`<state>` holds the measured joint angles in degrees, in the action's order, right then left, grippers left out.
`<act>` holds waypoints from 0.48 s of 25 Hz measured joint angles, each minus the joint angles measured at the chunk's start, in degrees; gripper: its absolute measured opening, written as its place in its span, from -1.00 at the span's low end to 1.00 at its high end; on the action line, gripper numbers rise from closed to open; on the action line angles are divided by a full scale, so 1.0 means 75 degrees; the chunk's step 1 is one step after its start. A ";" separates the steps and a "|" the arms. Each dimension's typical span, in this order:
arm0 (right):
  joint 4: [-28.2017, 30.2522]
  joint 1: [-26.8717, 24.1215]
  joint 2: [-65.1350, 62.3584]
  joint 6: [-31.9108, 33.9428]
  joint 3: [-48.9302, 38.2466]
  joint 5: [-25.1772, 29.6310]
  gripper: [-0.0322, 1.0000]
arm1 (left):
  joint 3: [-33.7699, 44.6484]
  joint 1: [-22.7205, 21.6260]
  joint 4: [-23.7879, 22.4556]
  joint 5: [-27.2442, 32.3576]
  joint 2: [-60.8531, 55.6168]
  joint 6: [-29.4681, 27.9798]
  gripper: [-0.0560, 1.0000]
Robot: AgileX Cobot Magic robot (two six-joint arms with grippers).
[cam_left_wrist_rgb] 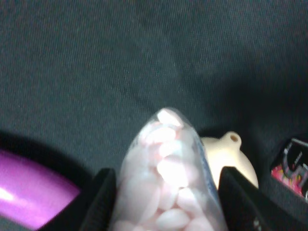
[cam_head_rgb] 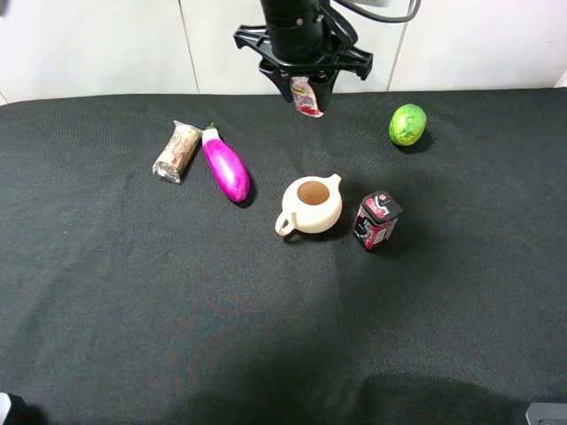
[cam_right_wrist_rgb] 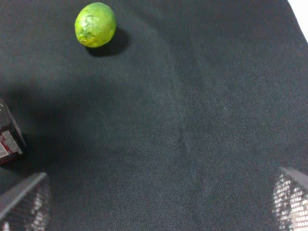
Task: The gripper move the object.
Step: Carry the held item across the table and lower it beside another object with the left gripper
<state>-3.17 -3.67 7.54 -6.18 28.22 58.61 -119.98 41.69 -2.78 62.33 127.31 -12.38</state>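
Right wrist view: right gripper [cam_right_wrist_rgb: 162, 174] over black cloth. Its mesh-faced fingers [cam_right_wrist_rgb: 26, 204] stand wide, with only cloth between them. Past them are a corner of the carton [cam_right_wrist_rgb: 9, 137] and, farther off, the lime [cam_right_wrist_rgb: 95, 24].

High view, front to back, on the table [cam_head_rgb: 106, 336] under its black cloth:
- Dark red-black carton [cam_head_rgb: 376, 220], upright, right of centre.
- Cream teapot [cam_head_rgb: 312, 205] just left of the carton, not touching it. The open top shows brown inside. Handle points near-left, spout far-right.
- Purple eggplant [cam_head_rgb: 226, 164] farther back and left, lying down, green stem end toward the far side.
- Wrapped packet [cam_head_rgb: 177, 150], tan-brown, just left of the eggplant. Their far ends come close; cannot tell whether they touch.
- Green lime [cam_head_rgb: 407, 124] far right, well apart from the others.
- Left gripper [cam_head_rgb: 307, 88] at the far edge, centre, on a big black arm [cam_head_rgb: 297, 27]. It grips the small clear bottle [cam_head_rgb: 307, 97], which hangs tilted below it, pink-red and white label showing.

Left wrist view: left gripper [cam_left_wrist_rgb: 168, 192] with dark fingers [cam_left_wrist_rgb: 103, 202] pressed on either side of the bottle [cam_left_wrist_rgb: 166, 183]. Pale pink tablets show through its clear wall. The bottle is held up off the cloth. Below it are the eggplant [cam_left_wrist_rgb: 29, 197] to one side, and the teapot [cam_left_wrist_rgb: 236, 159] and carton [cam_left_wrist_rgb: 291, 166] to the other.
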 joint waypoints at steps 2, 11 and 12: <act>0.0000 0.0000 0.0000 0.0000 0.0000 0.0000 0.41 | -0.0280 0.0000 0.0000 0.0000 0.0219 0.0000 0.06; 0.0000 0.0000 0.0000 0.0000 0.0000 0.0000 0.41 | -0.1031 -0.0026 -0.0022 -0.0076 0.0846 -0.0008 0.06; 0.0000 0.0000 0.0000 0.0000 0.0000 0.0000 0.41 | -0.1113 -0.0043 -0.0022 -0.0076 0.0939 -0.0008 0.06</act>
<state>-3.17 -3.67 7.54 -6.18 28.22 58.61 -128.32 41.37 -2.94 61.75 134.35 -12.43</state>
